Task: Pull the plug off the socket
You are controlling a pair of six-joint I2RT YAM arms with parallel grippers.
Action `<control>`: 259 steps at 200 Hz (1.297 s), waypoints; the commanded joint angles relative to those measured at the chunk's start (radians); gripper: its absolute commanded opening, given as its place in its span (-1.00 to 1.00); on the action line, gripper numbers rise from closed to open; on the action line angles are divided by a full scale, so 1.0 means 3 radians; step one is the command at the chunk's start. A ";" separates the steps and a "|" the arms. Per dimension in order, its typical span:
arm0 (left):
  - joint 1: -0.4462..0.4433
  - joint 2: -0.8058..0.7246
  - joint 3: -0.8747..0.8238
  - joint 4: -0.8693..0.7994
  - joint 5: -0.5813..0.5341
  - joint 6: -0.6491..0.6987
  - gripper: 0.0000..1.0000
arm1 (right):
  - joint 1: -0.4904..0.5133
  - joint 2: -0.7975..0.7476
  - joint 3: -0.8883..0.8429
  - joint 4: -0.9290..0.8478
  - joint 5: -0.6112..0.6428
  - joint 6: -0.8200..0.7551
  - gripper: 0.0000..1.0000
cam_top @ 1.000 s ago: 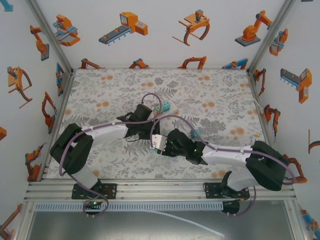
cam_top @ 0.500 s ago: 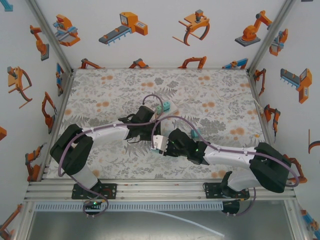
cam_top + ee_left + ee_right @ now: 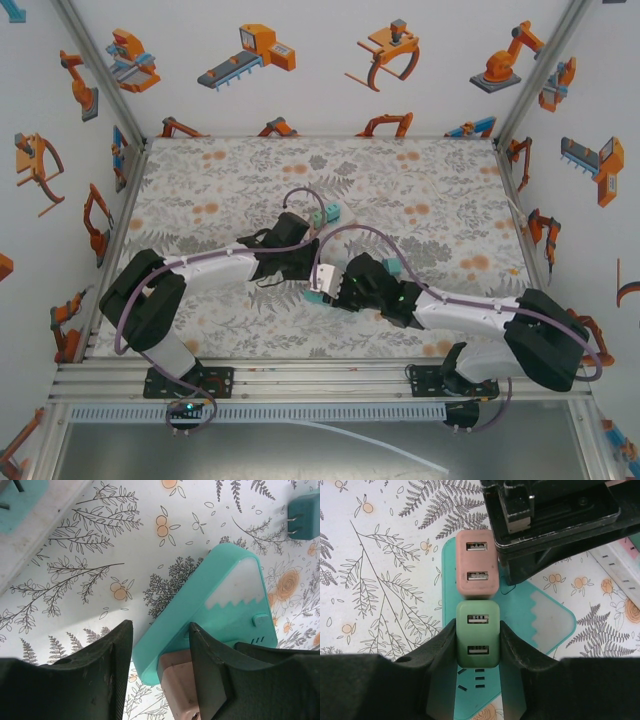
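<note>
Right wrist, right end effector [image 3: 478,630] clamping green plug [image 3: 478,637] on teal socket [image 3: 520,605]

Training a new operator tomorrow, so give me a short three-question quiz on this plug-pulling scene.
1. True or false: the right gripper stands open.
2. What colour is the socket block? A) white B) teal C) orange
3. Fill in: the green plug shows ___ USB ports.
Key: 1 false, it is shut on the green plug; 2 B; 3 two.

Left arm [image 3: 205,265] meets right arm [image 3: 470,312] at the socket [image 3: 320,287].
</note>
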 commanded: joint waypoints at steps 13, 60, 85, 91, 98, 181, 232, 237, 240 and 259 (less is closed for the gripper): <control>-0.0003 0.0291 -0.0173 -0.0595 -0.0732 0.0151 -0.05 | 0.0020 0.0026 0.0322 -0.0223 -0.0263 -0.0184 -0.91; -0.0064 0.0406 -0.0172 -0.0651 -0.0956 0.0166 -0.05 | -0.0155 -0.0212 0.0146 0.0505 -0.0539 0.0428 -0.95; -0.0075 0.0410 -0.0202 -0.0618 -0.0951 0.0171 -0.06 | -0.0241 -0.0224 0.0142 0.0385 -0.0586 0.0355 -1.00; -0.0075 0.0400 -0.0210 -0.0606 -0.0941 0.0168 -0.06 | -0.0207 -0.0182 0.0199 0.0180 -0.0558 0.0211 -1.00; -0.0075 0.0380 -0.0222 -0.0584 -0.0924 0.0175 -0.05 | -0.0148 -0.0132 0.0243 -0.0009 -0.0456 0.0068 -1.00; -0.0074 0.0300 -0.0167 -0.0644 -0.0982 0.0234 -0.03 | -0.0065 -0.0360 -0.0010 0.0032 -0.0295 -0.0105 -1.00; -0.0065 0.0104 -0.0168 -0.0669 -0.0914 0.0236 0.01 | 0.0010 -0.0279 -0.0294 0.0499 -0.0237 -0.0189 -1.00; -0.0065 0.0040 -0.0163 -0.0679 -0.0890 0.0237 0.02 | 0.0012 -0.0261 -0.0287 0.0468 -0.0242 -0.0223 -1.00; -0.0065 -0.0008 -0.0162 -0.0682 -0.0876 0.0236 0.03 | 0.0009 -0.0244 -0.0281 0.0439 -0.0245 -0.0241 -1.00; -0.0033 -0.0327 -0.0128 -0.0672 -0.0707 0.0257 0.13 | -0.0008 -0.0157 -0.0255 0.0263 -0.0504 -0.0418 -0.93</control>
